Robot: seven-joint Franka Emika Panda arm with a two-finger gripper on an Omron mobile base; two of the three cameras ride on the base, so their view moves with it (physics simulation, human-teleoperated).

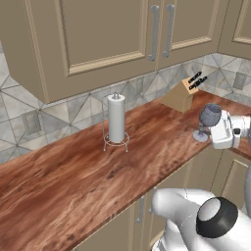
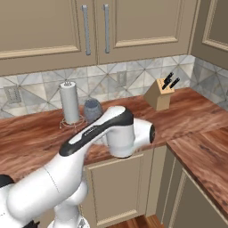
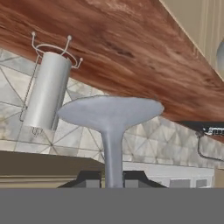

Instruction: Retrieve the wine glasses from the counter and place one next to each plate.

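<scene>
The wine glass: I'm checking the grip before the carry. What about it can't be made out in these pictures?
- Left base view: the gripper fingers, behind the white hand; wine glass stem mostly covered.
- Right base view: stem and foot of the glass, behind the arm.
- Hand view: the bowl, cut off below the fingertips.

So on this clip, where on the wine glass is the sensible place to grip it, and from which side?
By the thin stem, from the side. The wine glass has a rounded bowl above and a flat disc foot below, so only the stem fits narrow jaws. The gripper is shut on the stem, approaching from the counter's open front edge.
</scene>
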